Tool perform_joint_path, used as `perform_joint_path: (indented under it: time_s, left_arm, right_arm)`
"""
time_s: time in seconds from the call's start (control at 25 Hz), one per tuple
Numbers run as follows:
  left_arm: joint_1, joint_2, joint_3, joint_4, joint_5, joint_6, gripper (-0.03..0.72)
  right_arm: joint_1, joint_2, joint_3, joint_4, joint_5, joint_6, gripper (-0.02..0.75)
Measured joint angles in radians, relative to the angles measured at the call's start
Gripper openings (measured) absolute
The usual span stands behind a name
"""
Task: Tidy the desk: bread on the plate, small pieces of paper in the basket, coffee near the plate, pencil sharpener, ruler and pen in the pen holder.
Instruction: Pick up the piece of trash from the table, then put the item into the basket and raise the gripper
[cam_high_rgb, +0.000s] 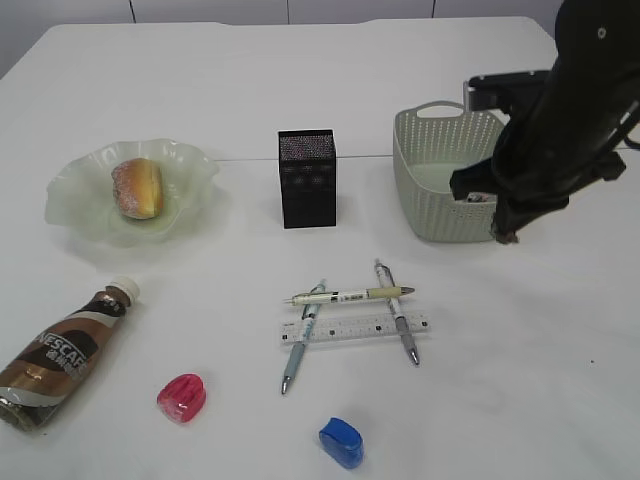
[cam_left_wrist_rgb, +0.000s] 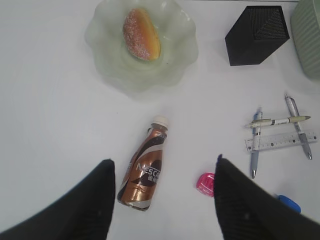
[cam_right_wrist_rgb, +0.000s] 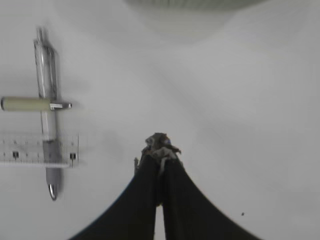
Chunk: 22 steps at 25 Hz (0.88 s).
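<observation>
My right gripper (cam_high_rgb: 505, 235) (cam_right_wrist_rgb: 160, 150) is shut on a small crumpled piece of paper (cam_right_wrist_rgb: 159, 142), held above the table just in front of the green basket (cam_high_rgb: 425, 190). My left gripper (cam_left_wrist_rgb: 163, 161) is open and empty, high above the coffee bottle (cam_left_wrist_rgb: 145, 172) (cam_high_rgb: 65, 350), which lies on its side. The bread (cam_high_rgb: 138, 187) sits on the glass plate (cam_high_rgb: 75, 205). Three pens (cam_high_rgb: 350, 295) and a clear ruler (cam_high_rgb: 350, 330) lie crossed in front of the black pen holder (cam_high_rgb: 307, 178). A pink sharpener (cam_high_rgb: 181, 397) and a blue sharpener (cam_high_rgb: 341, 442) lie near the front edge.
The right arm's black body (cam_high_rgb: 570, 110) hangs over the basket's right side. The basket's inside is partly hidden by it. The table top is white; its far edge runs behind the basket and pen holder.
</observation>
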<state>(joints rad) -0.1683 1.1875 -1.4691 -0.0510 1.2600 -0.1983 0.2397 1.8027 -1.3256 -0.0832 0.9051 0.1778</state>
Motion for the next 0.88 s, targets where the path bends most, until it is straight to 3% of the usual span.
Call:
perform_joint_path:
  time_s: [0.44,0.68,0.76,0.88]
  left_arm:
    - [0.0,0.006,0.0,0.003,0.0,0.0,0.44]
    - [0.0,0.006,0.0,0.003,0.0,0.0,0.436]
    - [0.0,0.006,0.0,0.003,0.0,0.0,0.435]
    - [0.0,0.006,0.0,0.002,0.0,0.0,0.434]
  right_arm:
    - [-0.033,0.194,-0.447,-0.071,0.058,0.024,-0.005]
    - [-0.033,0.327,-0.597,-0.107,0.078,0.034,0.003]
    - [-0.033,0.357,-0.625,-0.109,0.078,0.041,0.053]
    - [-0.033,0.379,-0.649,-0.111,0.078,0.053,0.232]
